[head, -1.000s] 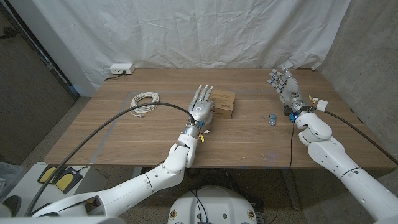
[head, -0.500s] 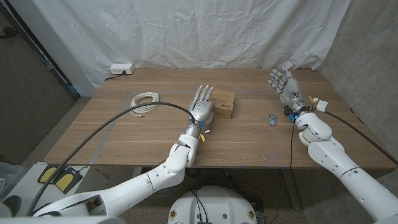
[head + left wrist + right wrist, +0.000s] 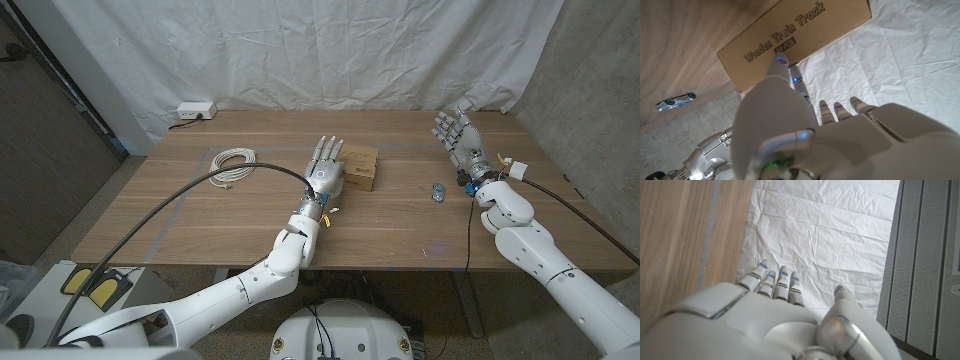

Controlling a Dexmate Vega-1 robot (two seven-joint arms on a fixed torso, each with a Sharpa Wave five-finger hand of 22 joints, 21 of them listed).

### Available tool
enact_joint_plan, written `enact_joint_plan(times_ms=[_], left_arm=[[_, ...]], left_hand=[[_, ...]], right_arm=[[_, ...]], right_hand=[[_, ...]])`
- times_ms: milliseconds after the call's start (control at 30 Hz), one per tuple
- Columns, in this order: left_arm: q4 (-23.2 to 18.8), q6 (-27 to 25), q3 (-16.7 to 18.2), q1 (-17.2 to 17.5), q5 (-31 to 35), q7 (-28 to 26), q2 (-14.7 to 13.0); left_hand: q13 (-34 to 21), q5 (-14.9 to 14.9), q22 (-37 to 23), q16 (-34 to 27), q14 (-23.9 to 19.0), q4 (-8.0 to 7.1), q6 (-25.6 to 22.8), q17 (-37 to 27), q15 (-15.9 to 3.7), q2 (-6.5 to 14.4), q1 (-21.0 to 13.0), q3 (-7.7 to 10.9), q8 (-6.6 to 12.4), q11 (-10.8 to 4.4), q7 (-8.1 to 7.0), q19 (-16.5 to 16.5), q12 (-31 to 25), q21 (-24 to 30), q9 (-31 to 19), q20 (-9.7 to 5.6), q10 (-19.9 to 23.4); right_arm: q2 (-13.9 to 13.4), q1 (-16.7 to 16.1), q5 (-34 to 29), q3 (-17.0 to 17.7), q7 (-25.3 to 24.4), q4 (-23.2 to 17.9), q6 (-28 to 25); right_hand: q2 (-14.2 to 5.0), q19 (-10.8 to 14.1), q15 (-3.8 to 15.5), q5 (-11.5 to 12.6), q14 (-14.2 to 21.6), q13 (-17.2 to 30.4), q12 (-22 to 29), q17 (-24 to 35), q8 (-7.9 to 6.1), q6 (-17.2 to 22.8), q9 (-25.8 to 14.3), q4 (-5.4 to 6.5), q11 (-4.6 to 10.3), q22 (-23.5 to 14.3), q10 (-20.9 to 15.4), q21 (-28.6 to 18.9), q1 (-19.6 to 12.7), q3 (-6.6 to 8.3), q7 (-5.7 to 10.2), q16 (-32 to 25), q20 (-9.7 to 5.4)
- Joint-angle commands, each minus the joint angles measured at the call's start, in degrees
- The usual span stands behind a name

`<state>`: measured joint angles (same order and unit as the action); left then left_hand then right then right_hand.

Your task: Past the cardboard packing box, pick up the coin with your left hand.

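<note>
Coin apparently hidden; left robot hand [image 3: 326, 166] beside cardboard box [image 3: 360, 167].

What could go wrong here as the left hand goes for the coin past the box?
The left hand hovers low beside the cardboard box, so reaching on may shove it. No coin is discernible beyond the box, so the hand may grope blindly. A small toy car lies nearby and might be mistaken for the target.

Wooden table [image 3: 200, 215]: box [image 3: 360, 165], cable [image 3: 232, 163], toy car [image 3: 437, 192]

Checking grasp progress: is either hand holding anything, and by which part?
Nothing is held. The left hand hovers open by the cardboard box; the right hand is raised, open.
</note>
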<state>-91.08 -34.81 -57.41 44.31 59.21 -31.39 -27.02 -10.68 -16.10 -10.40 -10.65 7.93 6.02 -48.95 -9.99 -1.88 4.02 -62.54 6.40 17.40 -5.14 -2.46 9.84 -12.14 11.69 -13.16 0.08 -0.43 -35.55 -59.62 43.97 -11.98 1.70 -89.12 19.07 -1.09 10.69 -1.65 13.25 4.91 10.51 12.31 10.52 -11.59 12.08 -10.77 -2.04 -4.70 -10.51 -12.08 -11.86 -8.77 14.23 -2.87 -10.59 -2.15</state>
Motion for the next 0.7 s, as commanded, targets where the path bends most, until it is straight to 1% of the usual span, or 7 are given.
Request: enact_joint_plan(times_ms=[33, 167, 300, 400, 600, 633, 700], left_arm=[[1.7, 0.9, -0.6, -1.4, -0.8, -0.8, 0.7], [2.1, 0.7, -1.0, -1.6, -0.6, -1.2, 1.0], [2.4, 0.7, -1.2, -1.8, -0.9, -1.2, 1.2], [2.4, 0.9, -1.2, -1.9, -1.2, -1.4, 1.1], [2.4, 1.2, -1.3, -1.8, -1.6, -1.8, 1.1], [2.5, 1.1, -1.3, -1.8, -1.6, -2.0, 1.1], [2.4, 1.1, -1.3, -1.7, -1.7, -2.0, 1.1]], left_hand=[[0.1, 0.3, -0.2, -0.6, -0.7, 0.58, -0.9, -0.1, -1.60, 0.1, -0.6, -0.07, 0.45, -0.33, -0.20, 1.6, -0.6, 0.4, -0.1, 0.24, 0.9], [0.1, 0.4, -0.2, -0.7, -1.6, 0.66, -1.8, -0.1, -1.79, 0.2, -0.9, -0.05, 0.79, -0.26, -0.14, 1.3, -0.8, 0.5, -0.1, 0.36, 1.8], [0.1, 0.4, -0.2, -0.8, -2.3, 0.87, -2.3, -0.2, -2.01, 0.4, -1.4, 0.12, 0.96, -0.77, 0.02, 1.0, -1.0, 0.6, -0.1, 0.44, 2.5], [0.1, 0.5, -0.2, -0.8, -2.8, 0.95, -2.9, -0.2, -2.10, 0.5, -1.6, 0.19, 1.21, -0.67, 0.16, 0.8, -1.0, 0.6, -0.1, 0.53, 2.8], [0.1, 0.8, -0.2, -0.9, -3.9, 1.16, -4.5, -0.1, -2.37, 0.5, -2.2, 0.24, 2.09, -1.03, 0.46, 0.5, -1.1, 0.6, -0.5, 0.69, 4.0], [0.1, 0.9, -0.2, -0.8, -4.1, 1.23, -5.2, -0.1, -2.51, 0.5, -2.4, 0.25, 2.41, -1.34, 0.48, 0.5, -1.1, 0.6, -0.6, 0.57, 4.3], [0.1, 0.9, -0.2, -0.8, -4.4, 1.30, -5.6, -0.1, -2.47, 0.4, -2.5, 0.25, 2.69, -1.30, 0.31, 0.3, -1.1, 0.7, -0.7, 0.58, 4.4]], right_arm=[[0.1, 0.4, 0.2, 0.2, 0.4, 0.6, 0.3], [0.2, 0.5, 0.3, 0.3, 0.5, 0.9, 0.4], [0.3, 0.6, 0.4, 0.3, 0.7, 1.2, 0.5], [0.3, 0.6, 0.4, 0.3, 0.8, 1.3, 0.6], [0.3, 0.3, 0.5, 0.4, 0.7, 1.2, 0.7], [0.2, 0.2, 0.5, 0.4, 0.7, 1.1, 0.7], [0.3, 0.1, 0.5, 0.4, 0.6, 1.0, 0.8]], right_hand=[[-0.19, 0.0, -0.44, 0.4, 0.3, 0.1, 0.0, 0.3, 0.24, 0.4, -0.1, -0.16, 0.10, -0.2, -0.6, 0.1, -0.2, -0.11, 0.07, -0.3, -0.87], [-0.20, 0.0, -0.44, 0.4, 0.3, 0.1, 0.0, 0.3, 0.22, 0.4, -0.1, -0.17, 0.14, -0.2, -0.6, 0.1, -0.2, -0.13, 0.03, -0.3, -0.88], [-0.20, 0.0, -0.39, 0.4, 0.3, 0.1, 0.0, 0.3, 0.24, 0.4, -0.1, -0.19, 0.12, -0.2, -0.7, 0.1, -0.2, -0.15, 0.04, -0.3, -0.85], [-0.21, 0.0, -0.34, 0.4, 0.3, 0.1, 0.0, 0.3, 0.24, 0.4, -0.1, -0.20, 0.11, -0.2, -0.7, 0.1, -0.2, -0.17, 0.06, -0.3, -0.85], [-0.22, 0.0, -0.36, 0.4, 0.3, 0.1, 0.0, 0.4, 0.24, 0.4, -0.1, -0.22, 0.17, -0.2, -0.7, 0.1, -0.2, -0.19, 0.02, -0.3, -0.83], [-0.23, 0.0, -0.32, 0.4, 0.3, 0.1, 0.0, 0.4, 0.25, 0.4, -0.1, -0.22, 0.17, -0.2, -0.7, 0.1, -0.2, -0.20, 0.04, -0.3, -0.83], [-0.23, 0.0, -0.36, 0.4, 0.3, 0.1, 0.0, 0.4, 0.25, 0.4, -0.1, -0.23, 0.19, -0.2, -0.6, 0.1, -0.2, -0.20, 0.08, -0.3, -0.84]])
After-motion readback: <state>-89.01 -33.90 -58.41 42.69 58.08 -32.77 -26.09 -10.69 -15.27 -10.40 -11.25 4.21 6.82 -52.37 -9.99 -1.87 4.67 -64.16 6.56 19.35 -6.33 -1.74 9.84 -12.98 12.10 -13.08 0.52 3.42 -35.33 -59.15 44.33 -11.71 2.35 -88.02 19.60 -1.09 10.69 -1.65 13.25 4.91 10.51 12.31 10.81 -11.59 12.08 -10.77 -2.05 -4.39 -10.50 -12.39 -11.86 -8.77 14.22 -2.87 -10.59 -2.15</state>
